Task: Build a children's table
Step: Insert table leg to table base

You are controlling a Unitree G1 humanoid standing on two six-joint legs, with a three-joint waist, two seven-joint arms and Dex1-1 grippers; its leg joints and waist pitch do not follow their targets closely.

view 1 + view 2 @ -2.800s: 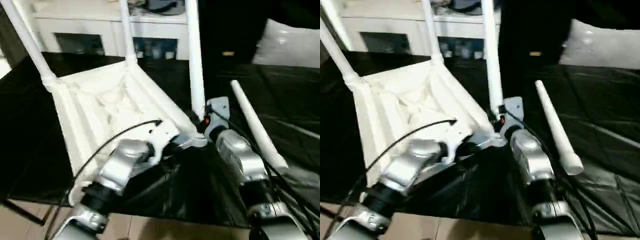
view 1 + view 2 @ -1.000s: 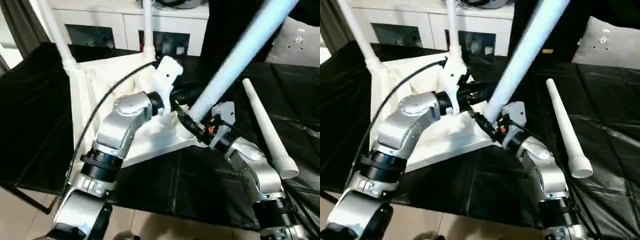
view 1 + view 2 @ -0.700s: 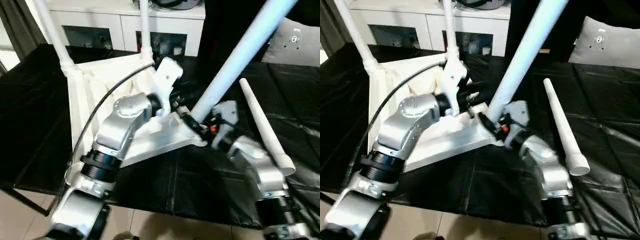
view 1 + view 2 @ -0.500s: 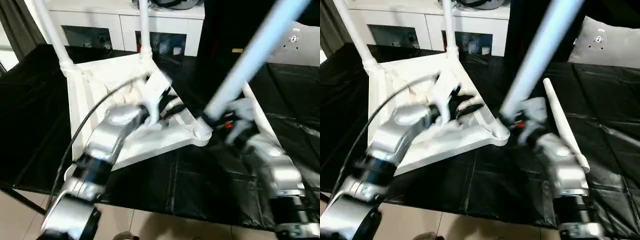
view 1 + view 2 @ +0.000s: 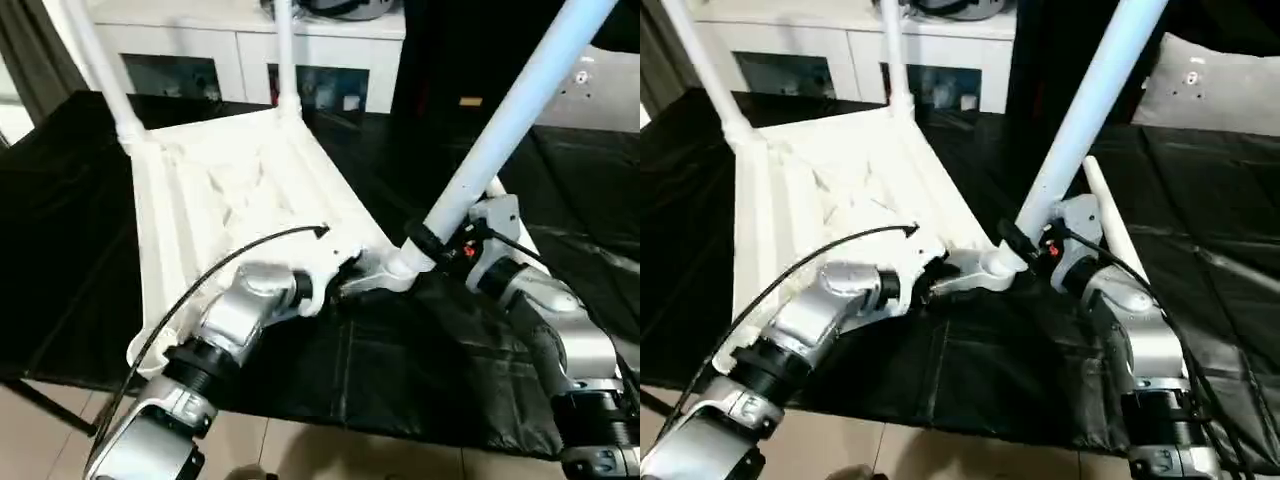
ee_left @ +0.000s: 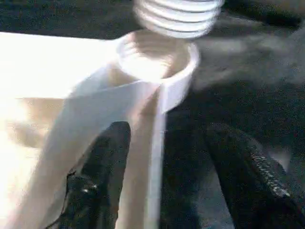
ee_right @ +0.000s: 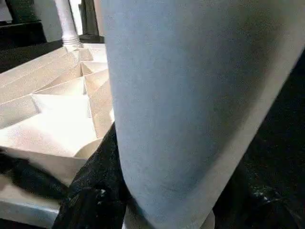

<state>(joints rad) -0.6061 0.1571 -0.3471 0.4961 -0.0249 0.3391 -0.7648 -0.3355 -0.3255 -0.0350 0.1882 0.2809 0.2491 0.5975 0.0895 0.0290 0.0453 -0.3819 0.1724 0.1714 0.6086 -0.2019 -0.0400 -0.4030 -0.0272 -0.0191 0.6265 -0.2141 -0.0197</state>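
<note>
The children's table top lies upside down, ribs up, on the black cloth. Two legs stand upright in its far corners. A third leg leans up to the right, and my right gripper is shut on it just above its lower end. In the left wrist view that threaded end hovers over the near corner socket. My left gripper is open, its fingers straddling the rim below that socket. One loose leg lies behind my right arm.
A white cabinet with glass doors stands behind the work surface. Black cloth covers the surface to its near edge, with tan floor below. A pale cushion-like thing sits at the far right. A black cable loops over my left forearm.
My left gripper has dropped from beside the leaning leg to the top's near corner and has opened. My right gripper has shifted right with the leg, whose foot now sits by the socket.
</note>
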